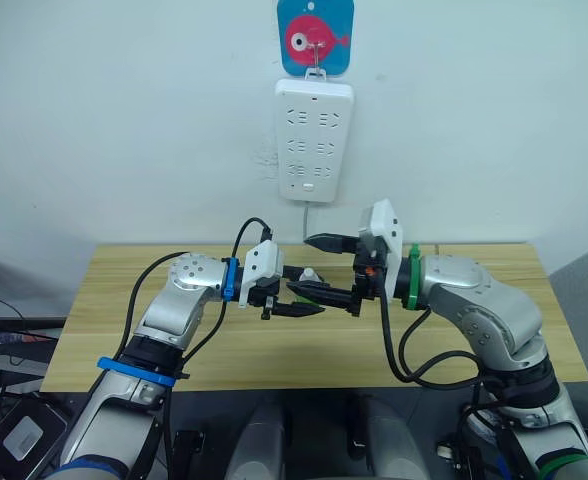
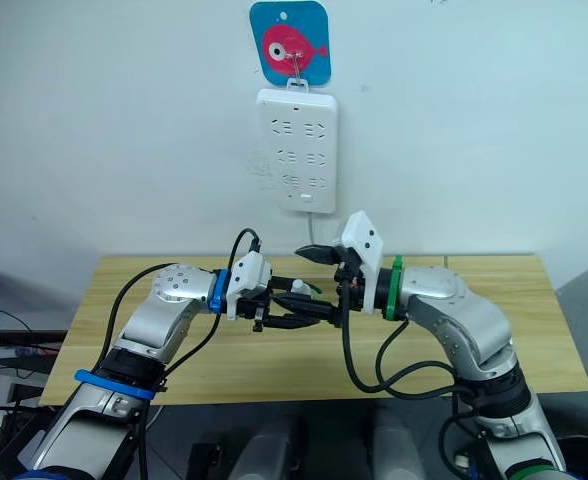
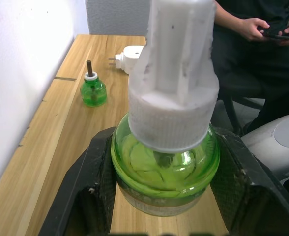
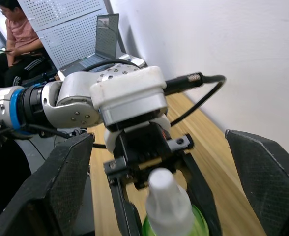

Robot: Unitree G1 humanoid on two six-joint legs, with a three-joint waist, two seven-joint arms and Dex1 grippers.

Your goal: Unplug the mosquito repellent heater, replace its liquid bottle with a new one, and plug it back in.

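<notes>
My left gripper (image 1: 304,297) is shut on a green liquid bottle (image 3: 164,167), which points its white cap (image 3: 174,83) upward. My right gripper is open above the table, its fingers (image 4: 71,182) wide apart on either side of the cap (image 4: 166,196) without touching it. On the table lies the mosquito repellent heater (image 3: 132,56), white, with its prongs showing. A second green bottle (image 3: 93,91) with a bare wick stands upright near the heater.
A white power strip (image 1: 314,140) hangs on the wall under a blue fish hook (image 1: 316,38), with its sockets free. The wooden table (image 1: 124,330) runs along the wall. Beside the table sits a person (image 3: 252,29) holding a phone. A laptop (image 4: 105,34) stands farther off.
</notes>
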